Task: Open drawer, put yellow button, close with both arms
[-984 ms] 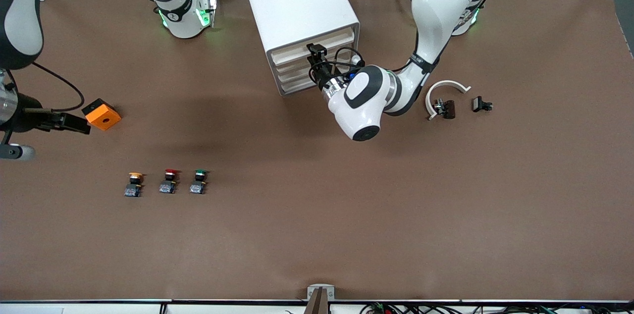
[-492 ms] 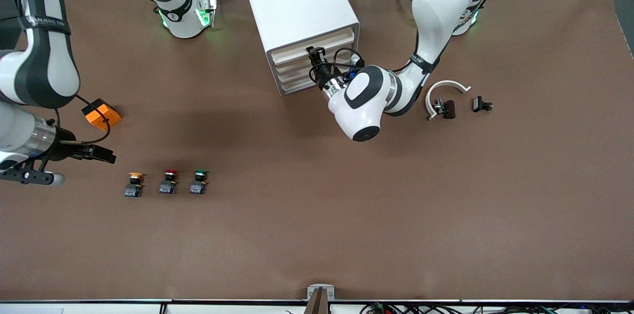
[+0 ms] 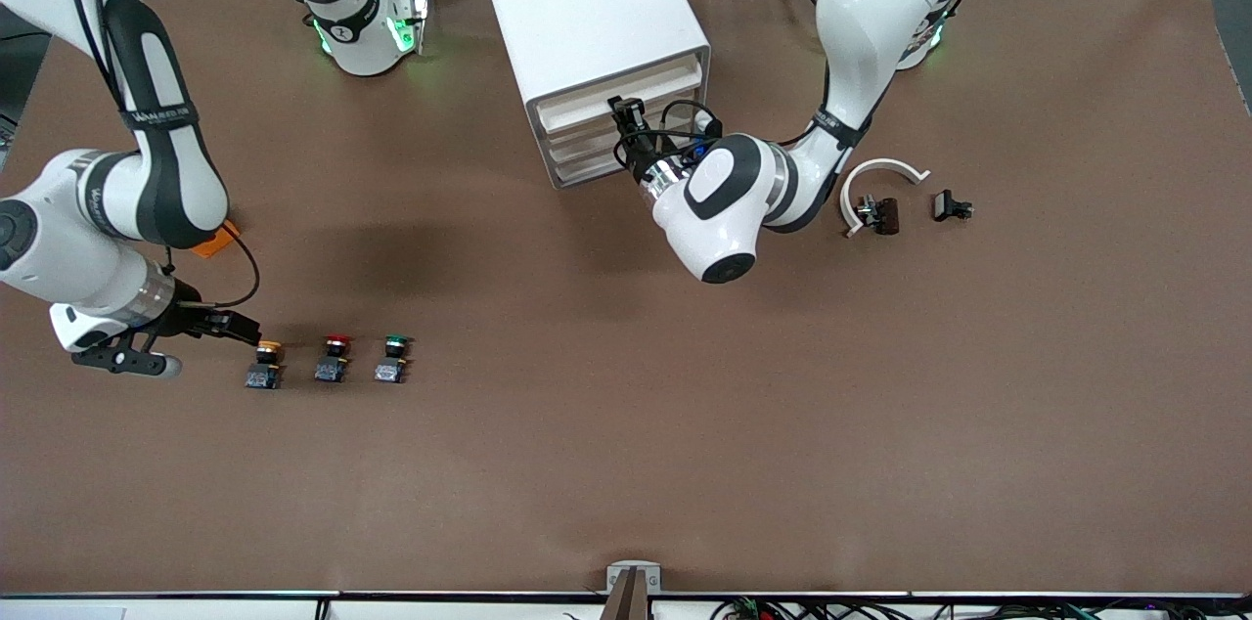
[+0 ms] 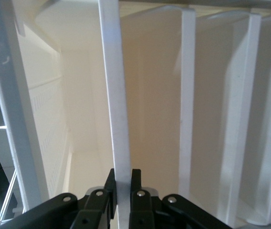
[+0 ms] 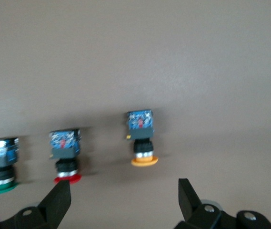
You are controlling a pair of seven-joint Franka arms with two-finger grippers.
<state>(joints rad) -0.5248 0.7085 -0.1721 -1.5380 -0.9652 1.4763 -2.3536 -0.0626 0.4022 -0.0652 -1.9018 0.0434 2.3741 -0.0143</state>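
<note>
The white cabinet [image 3: 587, 4] stands at the robots' edge of the table. My left gripper [image 3: 623, 109] is at the front of its top drawer [image 3: 577, 112]. In the left wrist view the gripper [image 4: 122, 183] is shut on the drawer's thin white front rim [image 4: 114, 95]. The drawer front sits about level with the lower drawers. The yellow button [image 3: 265, 362] stands at the right arm's end of a row of three. My right gripper [image 3: 242, 328] is open, still well above its cap and just short of it. In the right wrist view the button [image 5: 142, 137] lies just ahead of the open gripper [image 5: 123, 200].
A red-capped button [image 3: 334, 358] and a green-capped button [image 3: 392, 358] stand beside the yellow one. An orange block [image 3: 217, 244] is partly hidden under the right arm. A white curved piece [image 3: 883, 174] and two small black parts [image 3: 880, 215] [image 3: 951, 206] lie toward the left arm's end.
My right arm has swung from beside the orange block down toward the yellow button, its gripper still open. My left gripper has stayed at the top drawer's front.
</note>
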